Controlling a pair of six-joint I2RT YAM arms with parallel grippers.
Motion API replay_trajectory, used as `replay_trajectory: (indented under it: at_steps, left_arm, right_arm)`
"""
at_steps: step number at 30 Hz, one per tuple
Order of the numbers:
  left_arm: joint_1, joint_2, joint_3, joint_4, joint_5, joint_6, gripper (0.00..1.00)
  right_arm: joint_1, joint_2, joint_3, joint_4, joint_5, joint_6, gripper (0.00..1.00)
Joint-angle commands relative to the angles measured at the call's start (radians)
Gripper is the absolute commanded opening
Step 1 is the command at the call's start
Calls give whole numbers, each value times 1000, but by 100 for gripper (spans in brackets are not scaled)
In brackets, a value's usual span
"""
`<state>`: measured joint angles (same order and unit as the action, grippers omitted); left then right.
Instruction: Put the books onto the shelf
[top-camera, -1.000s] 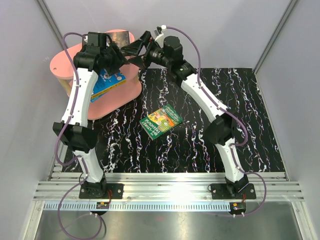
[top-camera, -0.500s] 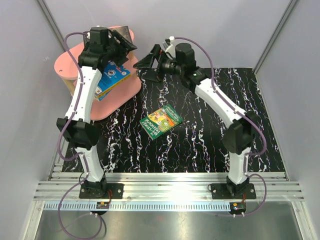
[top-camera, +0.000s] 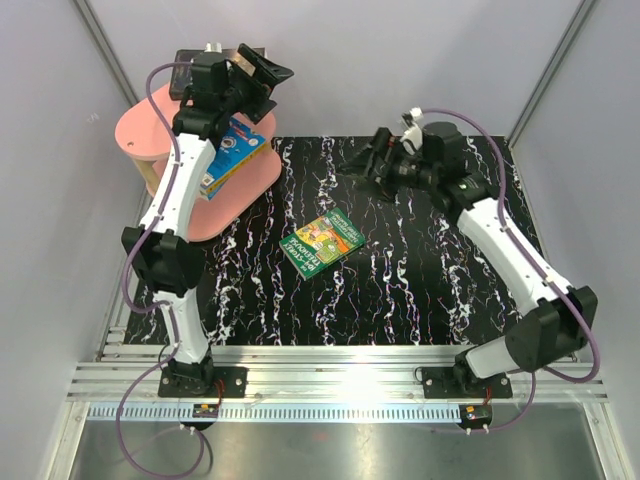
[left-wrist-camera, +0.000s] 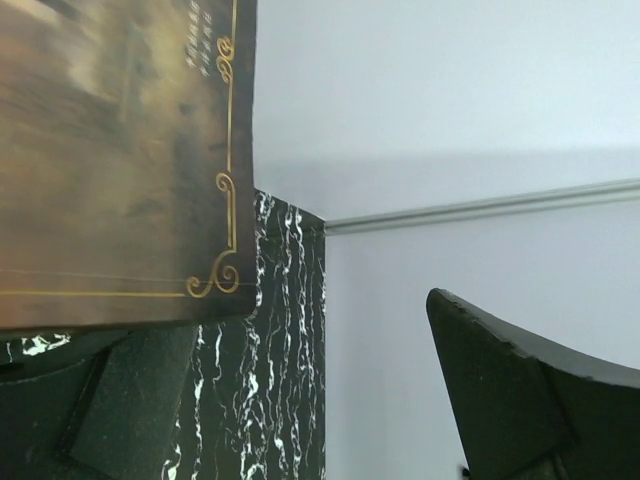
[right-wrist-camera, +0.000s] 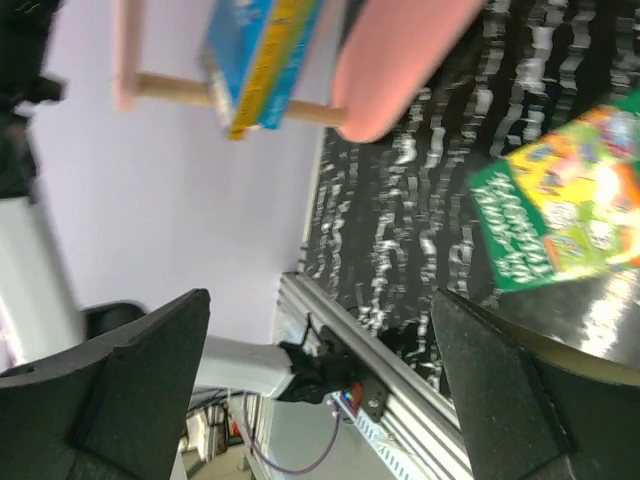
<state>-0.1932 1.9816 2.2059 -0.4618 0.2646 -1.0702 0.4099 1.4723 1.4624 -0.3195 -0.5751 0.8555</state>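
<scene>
The shelf (top-camera: 140, 125), pink boards on pale posts, stands at the back left. A blue book (top-camera: 232, 150) lies on its middle board. My left gripper (top-camera: 272, 85) hangs open over the shelf's back right edge. In the left wrist view a dark brown book (left-wrist-camera: 120, 160) with gold ornament fills the upper left, next to the left finger of that gripper (left-wrist-camera: 310, 320); the jaws stand wide and do not clamp it. A green book (top-camera: 322, 242) lies flat on the black mat. My right gripper (top-camera: 365, 160) hovers open and empty over the mat, right of the shelf.
The black marbled mat (top-camera: 420, 260) covers the table. Grey walls close in the back and both sides. The right wrist view shows the blue book (right-wrist-camera: 255, 60), a shelf board (right-wrist-camera: 400, 60), the green book (right-wrist-camera: 570, 220) and the near rail (right-wrist-camera: 400, 370).
My left gripper opened wide and rose toward the back of the shelf. My right arm swung away from the shelf to the right, over the mat. The green book stayed put.
</scene>
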Motion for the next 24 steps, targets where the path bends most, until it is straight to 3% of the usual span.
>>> replay_trajectory:
  at_steps: [1, 10, 15, 19, 24]
  left_arm:
    - [-5, -93, -92, 92, 90, -16, 99]
    - [-20, -263, -209, 114, 212, -7, 99]
    - [-32, -349, -218, -70, 190, 205, 99]
    - [-61, -469, -357, -204, 122, 337, 99]
    - [-143, -552, -647, -228, 19, 432, 99]
  right_arm:
    - [-54, -79, -130, -75, 38, -61, 100]
    - [-68, -78, -221, -113, 69, -65, 100]
    - [-71, 2, -202, -208, 129, -96, 100]
    - [-75, 104, -177, -335, 178, -113, 100]
    - [-75, 161, -243, -319, 169, -110, 100]
